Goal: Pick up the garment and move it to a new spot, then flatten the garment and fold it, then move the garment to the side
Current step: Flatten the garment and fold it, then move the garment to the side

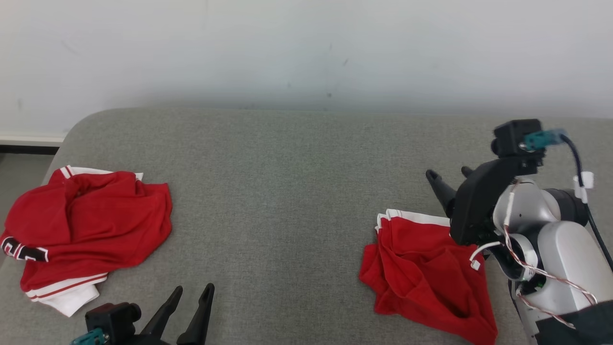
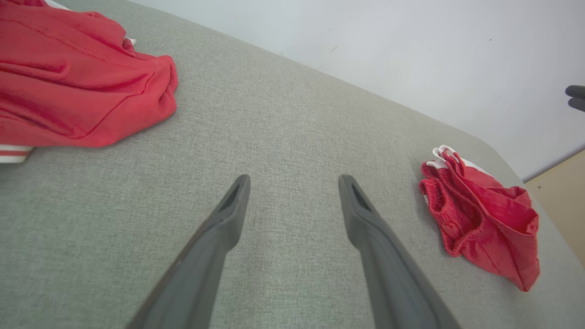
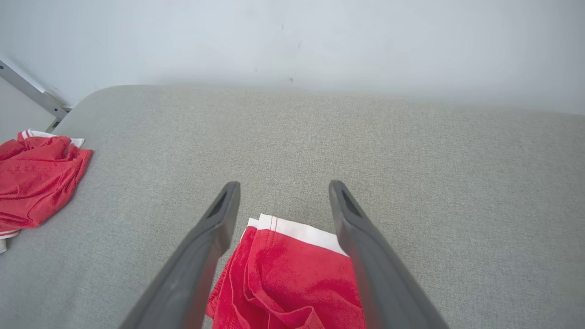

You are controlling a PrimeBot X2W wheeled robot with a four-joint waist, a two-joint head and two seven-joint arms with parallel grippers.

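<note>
You're at the first step, as I judge it: nothing is picked up yet. The red shorts (image 1: 421, 268) lie crumpled at the right end of the bench (image 1: 287, 191). Your right claw (image 1: 450, 173) hangs high up near their white-trimmed edge, spread and empty. The left claw (image 1: 194, 288), also spread, sits at the bench's near edge, close to the red jersey (image 1: 96, 220). Next, lower the right claw and pinch a fold.

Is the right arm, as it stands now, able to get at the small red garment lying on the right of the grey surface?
Probably yes. The right tool is open and hangs well above the small red garment, with nothing lying between them.
</note>
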